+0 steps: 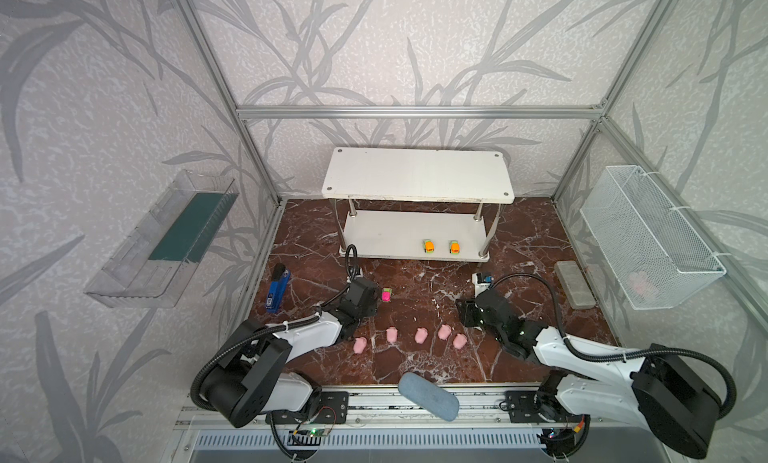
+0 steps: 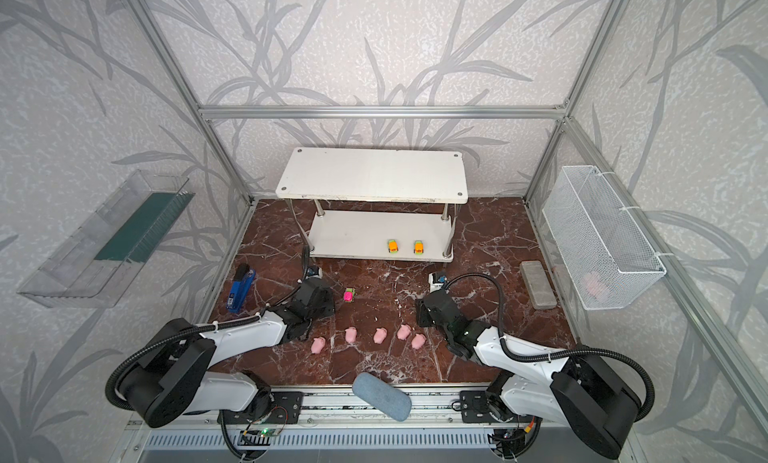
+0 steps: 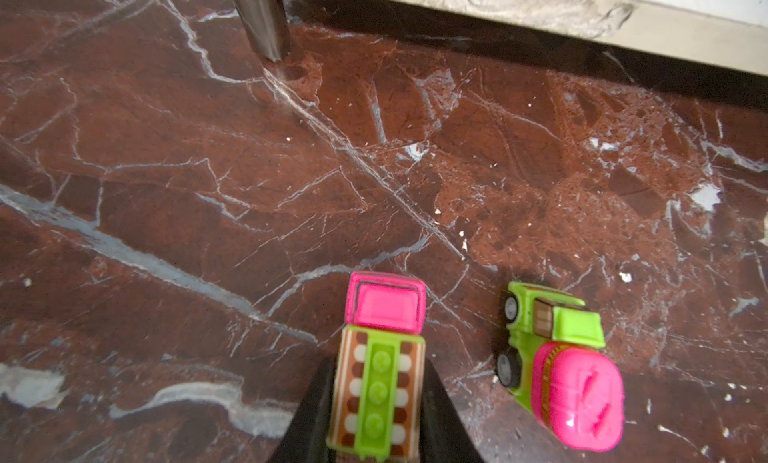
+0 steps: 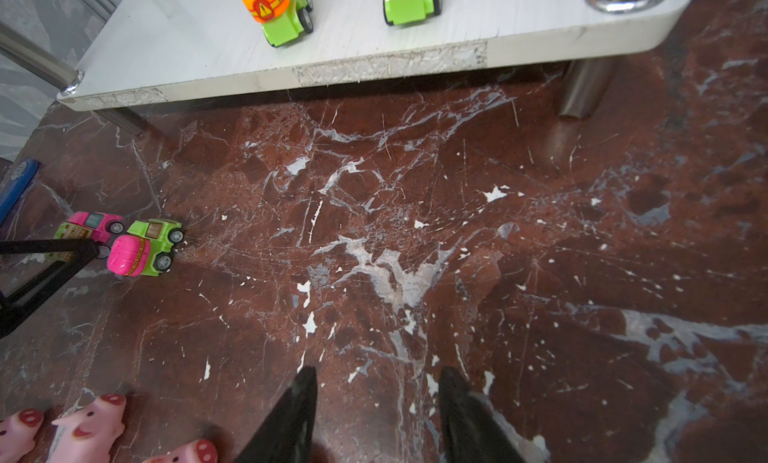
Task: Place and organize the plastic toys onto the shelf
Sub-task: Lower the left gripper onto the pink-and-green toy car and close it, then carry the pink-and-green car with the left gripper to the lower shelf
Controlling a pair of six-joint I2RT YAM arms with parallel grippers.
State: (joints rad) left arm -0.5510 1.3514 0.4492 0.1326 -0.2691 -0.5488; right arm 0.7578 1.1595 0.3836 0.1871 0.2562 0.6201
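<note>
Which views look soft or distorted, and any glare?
In both top views wide-angle perspective splays the frame posts; lighting even. Left wrist view: soft overall, pink-cab car blurriest. Right wrist view: sharper; glossy marble floor mirrors the chrome shelf leg; pigs at the edge soft.

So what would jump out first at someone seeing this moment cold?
The row of five pink pigs on the red marble floor near the front draws the eye first. Next comes the left gripper, closed around a pink-and-green car, with a second pink-and-green car just beside it. Two orange-and-green cars already stand on the lower board of the shelf.
</note>
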